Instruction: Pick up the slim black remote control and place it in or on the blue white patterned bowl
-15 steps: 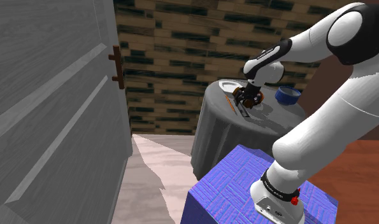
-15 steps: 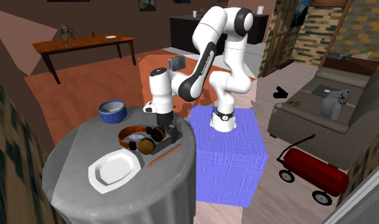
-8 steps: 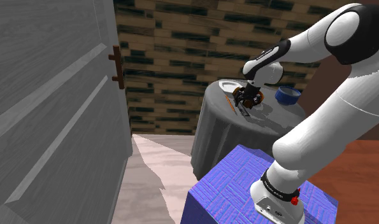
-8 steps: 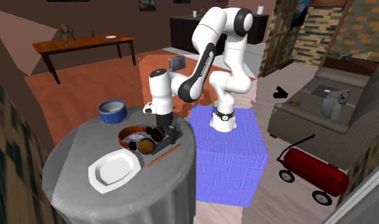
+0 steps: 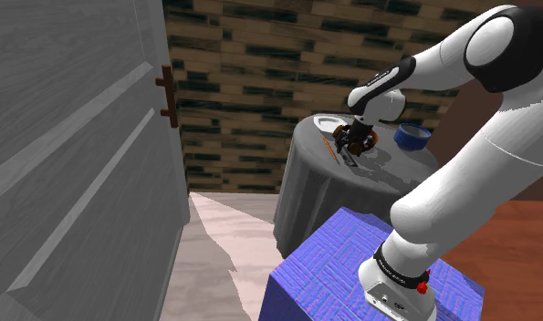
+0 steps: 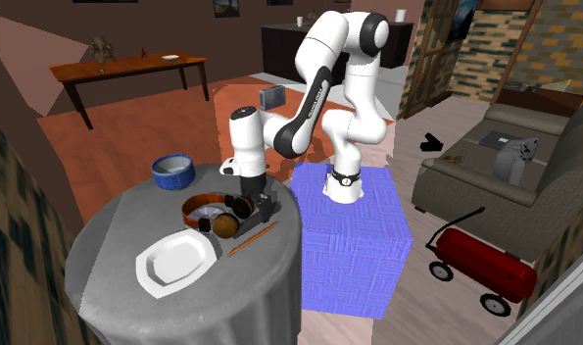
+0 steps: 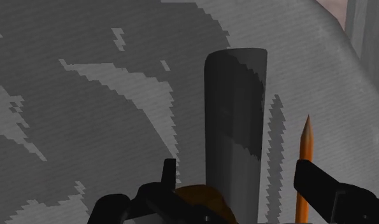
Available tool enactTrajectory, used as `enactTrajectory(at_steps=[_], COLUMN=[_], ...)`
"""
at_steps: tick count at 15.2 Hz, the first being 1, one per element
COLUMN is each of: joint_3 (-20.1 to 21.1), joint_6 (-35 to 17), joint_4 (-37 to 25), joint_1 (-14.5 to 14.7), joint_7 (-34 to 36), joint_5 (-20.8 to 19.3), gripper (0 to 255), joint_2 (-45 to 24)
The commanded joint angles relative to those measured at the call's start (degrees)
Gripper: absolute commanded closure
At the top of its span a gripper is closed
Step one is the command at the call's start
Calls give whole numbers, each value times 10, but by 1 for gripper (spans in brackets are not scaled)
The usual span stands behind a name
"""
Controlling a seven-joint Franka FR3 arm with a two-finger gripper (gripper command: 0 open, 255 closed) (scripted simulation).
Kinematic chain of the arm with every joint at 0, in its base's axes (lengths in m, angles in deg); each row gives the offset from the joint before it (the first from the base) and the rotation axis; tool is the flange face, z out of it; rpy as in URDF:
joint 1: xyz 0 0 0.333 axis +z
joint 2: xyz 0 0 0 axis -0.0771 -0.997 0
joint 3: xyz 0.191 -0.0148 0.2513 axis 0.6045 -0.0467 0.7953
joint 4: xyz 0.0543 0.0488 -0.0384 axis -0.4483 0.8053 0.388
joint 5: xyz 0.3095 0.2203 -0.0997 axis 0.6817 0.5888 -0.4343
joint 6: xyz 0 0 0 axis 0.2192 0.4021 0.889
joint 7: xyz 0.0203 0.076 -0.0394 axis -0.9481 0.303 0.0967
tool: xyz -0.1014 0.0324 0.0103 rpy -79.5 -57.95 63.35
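Gripper (image 7: 237,167): open, we see its fingers (image 7: 309,181) astride the remote, a gap on each side.
Remote (image 7: 235,121): slim flat dark slab, lying at the table (image 6: 113,294) edge nearest the stand (image 6: 363,250), orange pencil (image 7: 302,165) just beside.
Cloth: grey, draped, round top.
Bowl (image 6: 172,172): blue, round, well apart.

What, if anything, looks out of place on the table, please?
Nothing spilled or damaged. The pencil lies close alongside the remote, at one finger of the open hand, so a grasp might catch it.
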Motion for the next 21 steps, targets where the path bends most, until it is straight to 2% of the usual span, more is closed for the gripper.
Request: enactTrajectory(at_steps=[1, 3, 21], joint_3=[3, 0, 10], joint_6=[-2, 2, 150], joint_4=[5, 3, -60], joint_1=[3, 0, -7], joint_7=[0, -5, 34], joint_5=[0, 0, -41], gripper=[255, 255, 255], joint_2=[-6, -5, 86])
